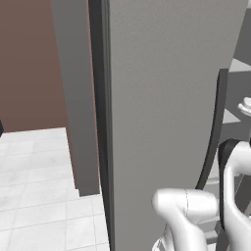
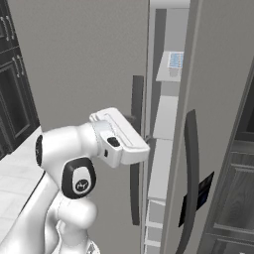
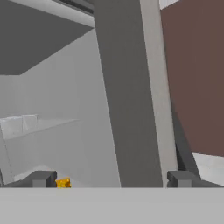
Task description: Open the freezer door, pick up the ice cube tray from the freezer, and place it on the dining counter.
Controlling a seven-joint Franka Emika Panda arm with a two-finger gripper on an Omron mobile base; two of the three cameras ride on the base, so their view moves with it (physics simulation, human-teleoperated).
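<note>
The freezer door [image 2: 84, 74], a tall matte grey panel, stands ajar with its dark vertical handle [image 2: 137, 99] at its free edge. Through the gap I see the freezer [image 2: 166, 124] with its pale shelves. The ice cube tray [image 2: 176, 60], grey with pale blue cells, lies on an upper shelf. My hand [image 2: 121, 136] is by the door's free edge, about mid-height. In the hand view my gripper [image 3: 111, 179] is open, its fingertips [image 3: 41, 178] wide apart with a grey door edge [image 3: 127, 109] running up between them. The dining counter is out of view.
An orange cheese wedge [image 3: 63, 183] lies on a lower freezer shelf. A second grey door with a dark handle [image 2: 191, 173] stands left of the gap. Dark cabinets [image 2: 12, 99] are on the left. A brown wall [image 1: 29, 63] and pale tiled floor [image 1: 34, 196] lie beyond the door.
</note>
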